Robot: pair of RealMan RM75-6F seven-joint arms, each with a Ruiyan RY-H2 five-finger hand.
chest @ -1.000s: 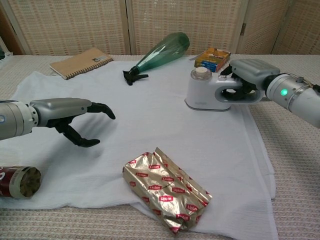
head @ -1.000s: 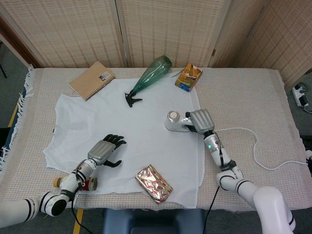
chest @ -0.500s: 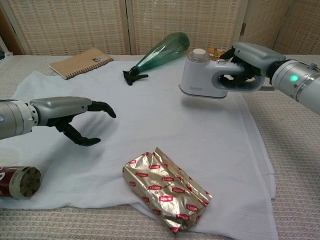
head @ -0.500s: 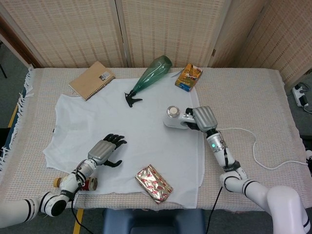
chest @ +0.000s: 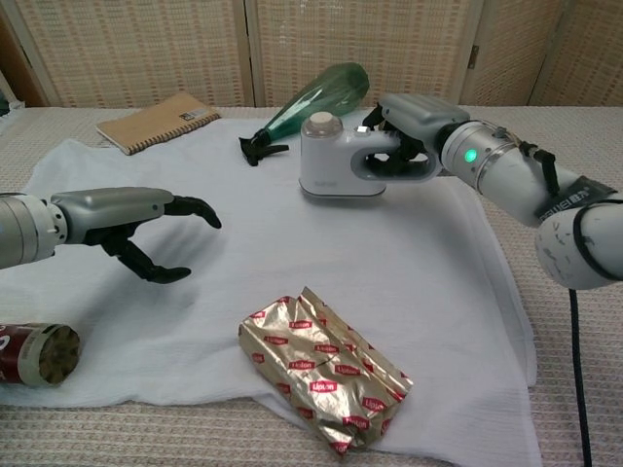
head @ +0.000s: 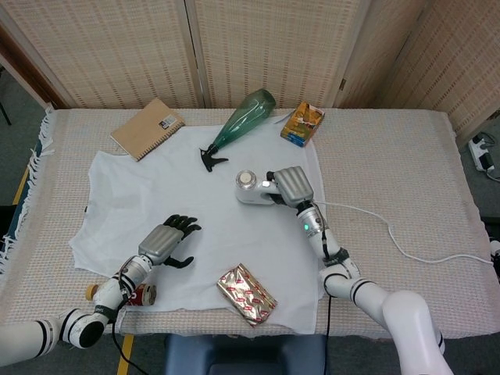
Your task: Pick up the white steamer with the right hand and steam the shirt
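Right hand [chest: 414, 122] gripping handle of white plastic steamer [chest: 336, 161], held above flat white cotton shirt [head: 180, 199]. Left hand [chest: 131, 224] empty, fingers apart, hovering over shirt's near-left part.

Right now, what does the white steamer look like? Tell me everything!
The white steamer is a smooth, plastic-looking body with a round beige cap on top and a looped handle at its side. The right hand grips that handle, fingers through the loop. It stays upright, low over the white shirt, near the green bottle.
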